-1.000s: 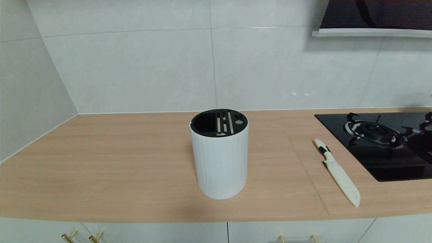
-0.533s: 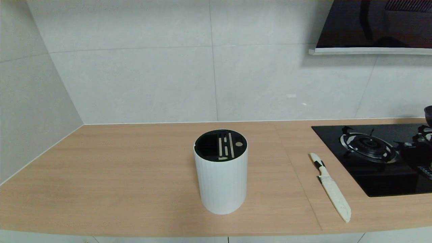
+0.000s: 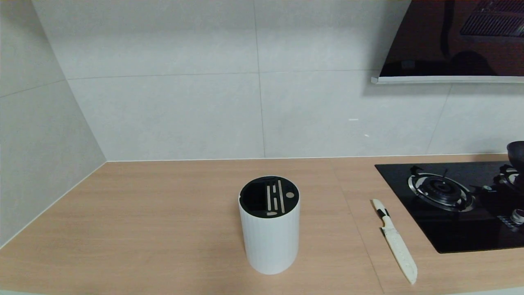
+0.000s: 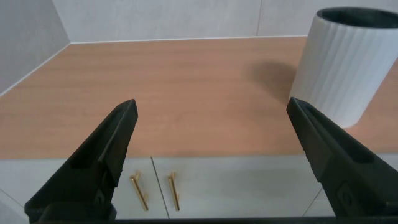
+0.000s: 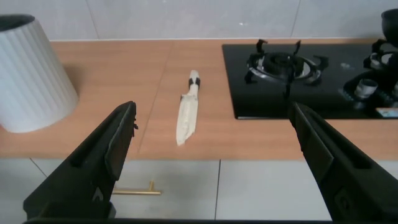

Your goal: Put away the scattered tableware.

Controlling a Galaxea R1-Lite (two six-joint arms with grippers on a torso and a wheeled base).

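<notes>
Head view: slotted holder (image 3: 270, 241) upright on counter (image 3: 163, 213); knife (image 3: 394, 241) lying outside, nearby.

Counted: one white ribbed holder (image 3: 269, 237); one knife (image 3: 393, 241); one hob (image 3: 450, 229), far right; one range hood (image 3: 458, 41).

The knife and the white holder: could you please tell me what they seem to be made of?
Knife: cream, speckled blade and handle with a black band; matte, probably coated steel or ceramic, uncertain. White holder: ribbed matte wall with a black slotted top, likely plastic.
</notes>
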